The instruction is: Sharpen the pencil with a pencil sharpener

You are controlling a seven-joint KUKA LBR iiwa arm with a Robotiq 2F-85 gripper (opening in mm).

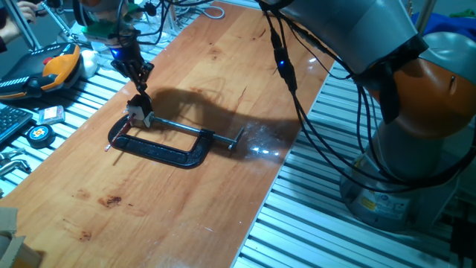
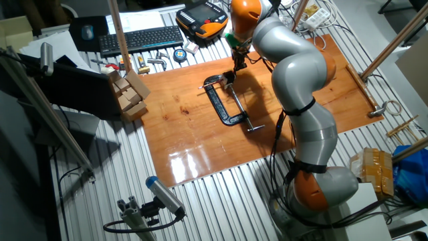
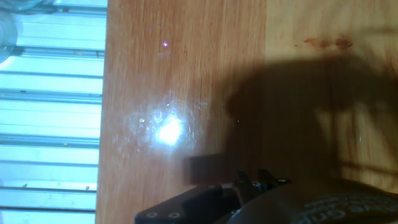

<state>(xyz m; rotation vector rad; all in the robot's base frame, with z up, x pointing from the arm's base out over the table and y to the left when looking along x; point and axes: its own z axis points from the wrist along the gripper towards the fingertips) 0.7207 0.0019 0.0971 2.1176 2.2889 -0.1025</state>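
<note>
The pencil sharpener [image 1: 139,112], a small silvery block with a dark top, sits at the jaw end of a black C-clamp [image 1: 169,154] on the wooden board [image 1: 186,216]. My gripper [image 1: 138,77] hangs just above it with the fingers close together. A thin red pencil [image 1: 142,95] sticks out of the sharpener's side. From the other side, the gripper [image 2: 235,67] stands over the sharpener [image 2: 228,81] at the clamp's far end. The hand view shows only board, a glare spot and part of the hand; pencil and sharpener are hidden there.
The clamp's steel screw rod [image 1: 190,129] lies across the board towards the right edge. Left of the board are an orange-black pendant [image 1: 58,65], a tape measure [image 1: 39,134] and small tools. A keyboard [image 2: 137,39] and cardboard boxes [image 2: 130,94] stand beyond the board.
</note>
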